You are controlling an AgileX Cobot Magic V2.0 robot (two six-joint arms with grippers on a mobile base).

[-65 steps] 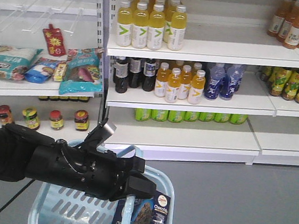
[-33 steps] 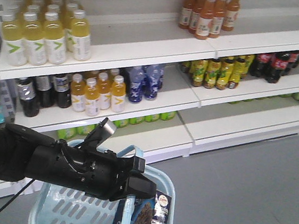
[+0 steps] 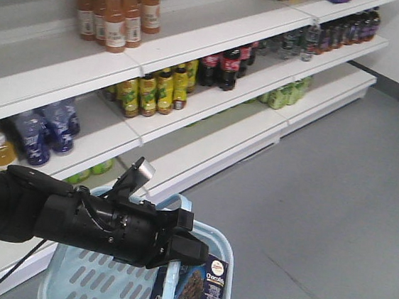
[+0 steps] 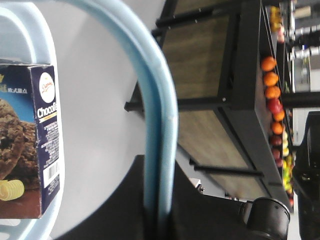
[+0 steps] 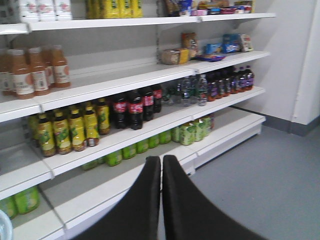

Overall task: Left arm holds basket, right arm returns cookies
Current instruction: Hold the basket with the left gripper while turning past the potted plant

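Observation:
My left arm point(image 3: 70, 222) reaches in from the lower left of the front view. Its gripper point(image 3: 183, 251) is shut on the blue handle point(image 3: 177, 203) of the light blue basket point(image 3: 93, 281), which hangs below it. In the left wrist view the handle point(image 4: 159, 105) runs straight down between the dark jaws of the left gripper point(image 4: 160, 167). The navy cookies carton point(image 3: 197, 292) stands inside the basket at its right end, and its label point(image 4: 31, 145) shows in the left wrist view. My right gripper point(image 5: 161, 161) is shut with nothing in it and faces the shelves.
White shelving point(image 3: 213, 87) with rows of bottled drinks runs from the left to the far right. Grey floor point(image 3: 322, 205) opens to the right, ending at a white wall point(image 5: 300, 60). A black-framed wooden stand point(image 4: 215, 100) with fruit shows in the left wrist view.
The whole view has swung to the right along the shelves. The yellow drinks have slid out to the left and open floor has come in. Arm, basket and carton keep their places.

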